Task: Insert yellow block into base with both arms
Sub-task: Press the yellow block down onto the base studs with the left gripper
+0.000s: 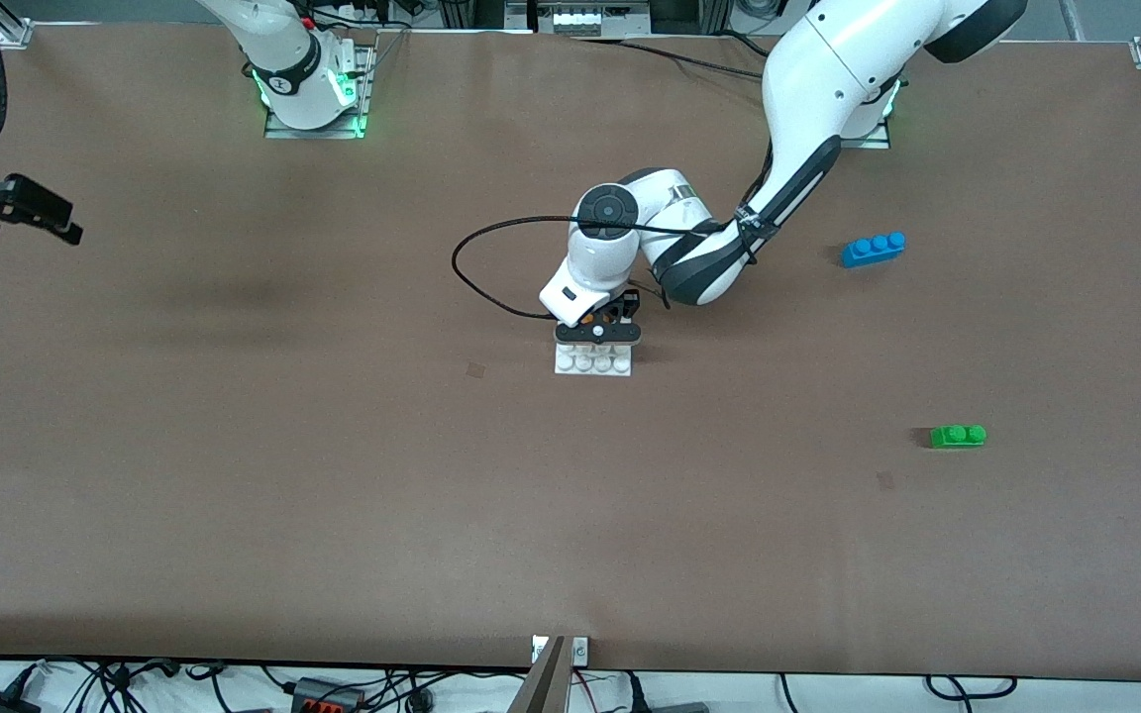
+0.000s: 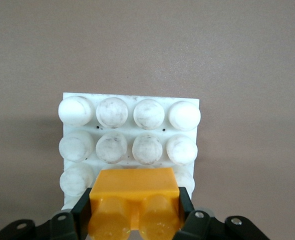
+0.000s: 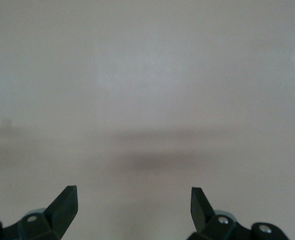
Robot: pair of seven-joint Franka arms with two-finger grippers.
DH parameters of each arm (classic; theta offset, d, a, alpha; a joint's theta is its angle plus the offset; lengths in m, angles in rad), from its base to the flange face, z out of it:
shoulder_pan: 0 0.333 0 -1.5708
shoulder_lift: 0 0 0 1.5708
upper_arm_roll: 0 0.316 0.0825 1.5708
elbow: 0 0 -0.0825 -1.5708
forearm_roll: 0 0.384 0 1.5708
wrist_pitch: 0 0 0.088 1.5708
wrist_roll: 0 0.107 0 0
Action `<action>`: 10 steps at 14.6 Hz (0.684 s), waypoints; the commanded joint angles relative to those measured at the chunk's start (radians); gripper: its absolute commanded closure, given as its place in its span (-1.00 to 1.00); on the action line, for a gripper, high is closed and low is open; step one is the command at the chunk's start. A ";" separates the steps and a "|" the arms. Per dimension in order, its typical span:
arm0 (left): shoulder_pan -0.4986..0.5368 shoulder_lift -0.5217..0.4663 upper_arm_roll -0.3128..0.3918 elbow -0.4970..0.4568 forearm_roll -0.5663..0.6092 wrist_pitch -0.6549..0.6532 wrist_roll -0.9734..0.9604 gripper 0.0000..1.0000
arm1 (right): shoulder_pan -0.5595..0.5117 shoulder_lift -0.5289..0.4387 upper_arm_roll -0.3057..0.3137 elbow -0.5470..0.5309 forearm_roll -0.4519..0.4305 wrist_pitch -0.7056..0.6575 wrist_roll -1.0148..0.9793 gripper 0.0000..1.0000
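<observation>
The white base [image 1: 593, 364] lies mid-table, and its studs show in the left wrist view [image 2: 132, 96]. My left gripper [image 1: 598, 332] is low over the part of the base farther from the front camera. In its wrist view the left gripper [image 2: 135, 206] is shut on the yellow block [image 2: 133, 187], which covers the middle studs at that edge. I cannot tell whether the block is pressed onto them. In the front view the gripper hides most of the block. My right gripper [image 1: 70, 223] is moving high in the air at the right arm's end of the table, and its wrist view shows it [image 3: 134, 200] open and empty.
A blue three-stud brick [image 1: 873, 249] and a green two-stud brick [image 1: 958, 436] lie toward the left arm's end of the table, the green one nearer to the front camera. A black cable loop [image 1: 476, 259] hangs beside the left wrist.
</observation>
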 commanded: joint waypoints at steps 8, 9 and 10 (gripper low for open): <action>0.026 0.016 -0.010 -0.010 0.060 -0.009 0.077 -0.04 | -0.008 -0.005 0.006 0.042 0.005 -0.153 -0.011 -1.00; 0.026 0.019 -0.010 -0.011 0.060 -0.009 0.077 -0.04 | -0.008 -0.007 0.006 0.042 0.007 -0.154 -0.013 -1.00; 0.026 0.019 -0.010 -0.011 0.060 -0.009 0.077 -0.04 | -0.005 -0.007 0.008 0.044 0.009 -0.154 -0.010 -1.00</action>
